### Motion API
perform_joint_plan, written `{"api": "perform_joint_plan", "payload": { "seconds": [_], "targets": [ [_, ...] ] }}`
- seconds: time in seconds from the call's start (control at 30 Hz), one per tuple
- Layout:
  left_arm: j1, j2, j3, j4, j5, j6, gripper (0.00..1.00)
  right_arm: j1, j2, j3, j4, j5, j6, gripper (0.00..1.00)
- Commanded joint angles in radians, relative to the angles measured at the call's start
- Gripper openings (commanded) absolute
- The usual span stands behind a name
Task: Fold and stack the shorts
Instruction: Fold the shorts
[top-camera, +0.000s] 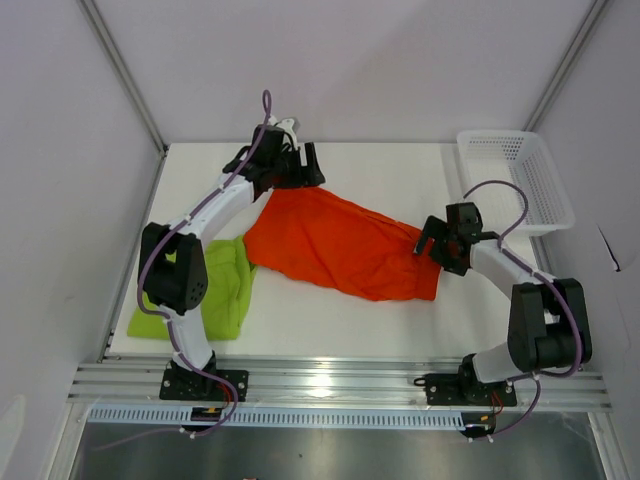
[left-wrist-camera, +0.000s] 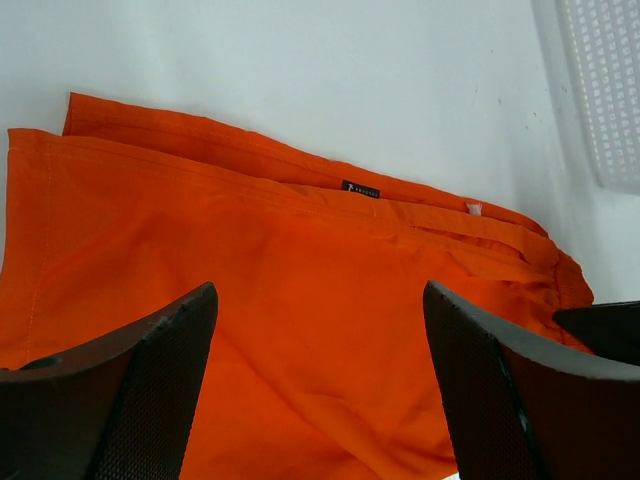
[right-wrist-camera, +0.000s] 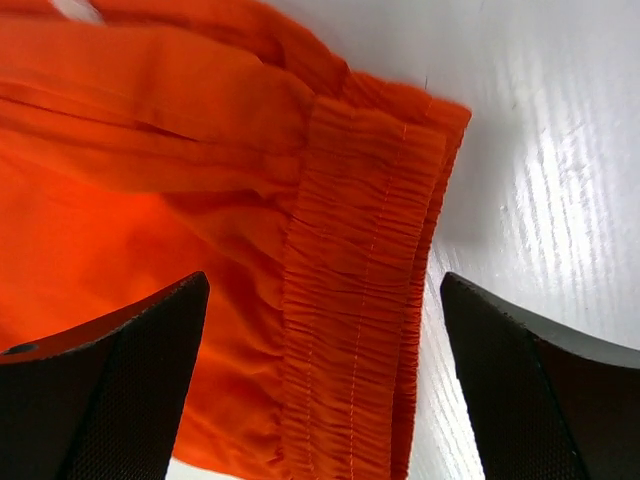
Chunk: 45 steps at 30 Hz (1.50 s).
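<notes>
The bright orange-red cloth shorts (top-camera: 340, 245) lie spread mid-frame on the white table (top-camera: 400, 170), the lime green cloth shorts (top-camera: 225, 290) at lower left. My left fingers (left-wrist-camera: 130, 400) and right fingers (right-wrist-camera: 110, 390) gape wide, gripping nothing. They hover over opposite ends, the right over the elastic waistband (right-wrist-camera: 350, 300), probably ready to fold.

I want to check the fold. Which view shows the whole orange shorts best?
The top view: the orange shorts show nearly their whole outline there. The left wrist view shows only one broad part with a small black label; the right wrist view shows only the gathered waistband end.
</notes>
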Motion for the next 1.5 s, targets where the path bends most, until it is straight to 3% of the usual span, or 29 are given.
{"api": "perform_joint_plan", "payload": {
  "seconds": [0.0, 0.1, 0.17, 0.33, 0.5, 0.57, 0.67, 0.7, 0.77, 0.9, 1.03, 1.27, 1.47],
  "targets": [
    [-0.018, -0.078, -0.016, 0.002, -0.024, 0.023, 0.84, 0.043, 0.066, 0.028, -0.049, 0.07, -0.029, 1.0],
    [-0.026, -0.089, -0.036, 0.002, -0.032, 0.023, 0.84, 0.064, 0.135, 0.05, -0.063, 0.122, -0.034, 0.99],
    [-0.037, -0.098, -0.04, 0.004, -0.034, 0.025, 0.84, 0.072, 0.177, 0.057, -0.058, 0.13, -0.032, 0.92],
    [-0.058, -0.102, -0.063, 0.002, -0.043, 0.026, 0.85, 0.072, 0.22, 0.07, -0.065, 0.171, -0.034, 0.63],
    [-0.096, -0.105, -0.085, 0.013, -0.058, 0.025, 0.84, 0.038, 0.192, 0.062, -0.068, 0.184, -0.041, 0.45],
    [-0.119, -0.102, -0.09, 0.019, -0.063, 0.022, 0.84, 0.029, 0.182, 0.062, -0.068, 0.184, -0.041, 0.46],
    [-0.17, -0.088, -0.085, 0.017, -0.066, 0.023, 0.84, 0.04, 0.18, 0.068, -0.077, 0.173, -0.044, 0.56],
    [-0.187, -0.08, -0.085, 0.019, -0.067, 0.025, 0.84, 0.04, 0.172, 0.07, -0.077, 0.156, -0.043, 0.77],
    [-0.233, -0.072, -0.086, 0.021, -0.069, 0.02, 0.84, 0.035, 0.156, 0.05, -0.059, 0.113, -0.04, 0.97],
    [-0.299, -0.057, -0.131, 0.073, -0.049, -0.017, 0.84, -0.059, 0.059, -0.037, 0.039, -0.15, -0.04, 0.98],
    [-0.369, -0.02, -0.134, 0.091, -0.072, -0.029, 0.84, -0.147, -0.032, -0.125, 0.118, -0.268, -0.029, 0.99],
    [-0.481, 0.139, -0.07, 0.07, -0.109, -0.049, 0.8, -0.287, -0.03, -0.254, 0.337, -0.549, 0.017, 1.0],
    [-0.529, 0.292, 0.064, -0.012, -0.138, -0.08, 0.77, -0.327, 0.046, -0.303, 0.504, -0.649, 0.081, 1.0]
  ]
}}
